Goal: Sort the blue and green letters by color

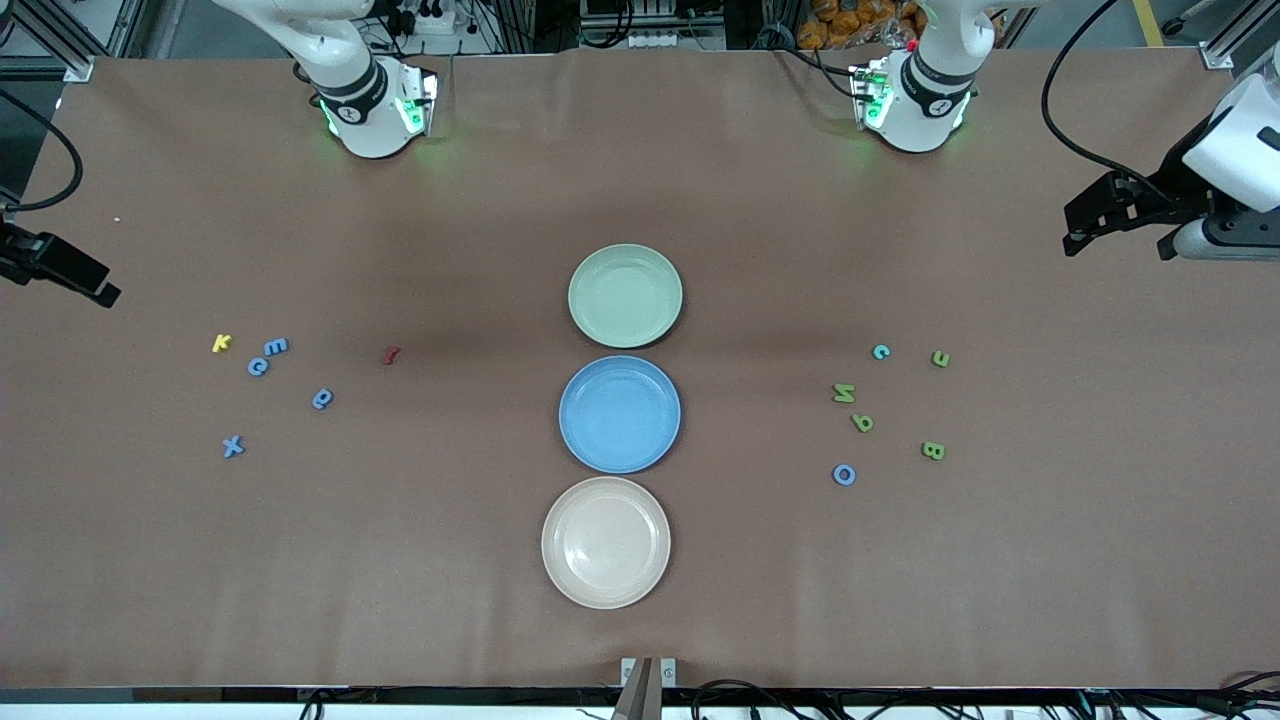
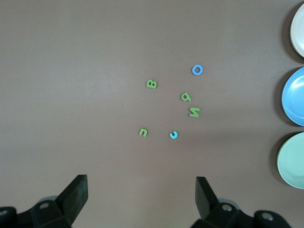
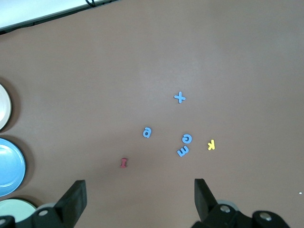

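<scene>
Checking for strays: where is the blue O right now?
The blue O lies on the table toward the left arm's end, nearest the front camera of that cluster, beside the green B.

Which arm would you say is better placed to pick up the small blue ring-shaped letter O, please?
The left arm. The blue O letter lies with the green letters toward the left arm's end of the table, and the open left claw looks down over that cluster. The open right claw hangs over the other cluster.

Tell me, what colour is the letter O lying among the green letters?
The letter O is blue; the left wrist view shows it best.
</scene>
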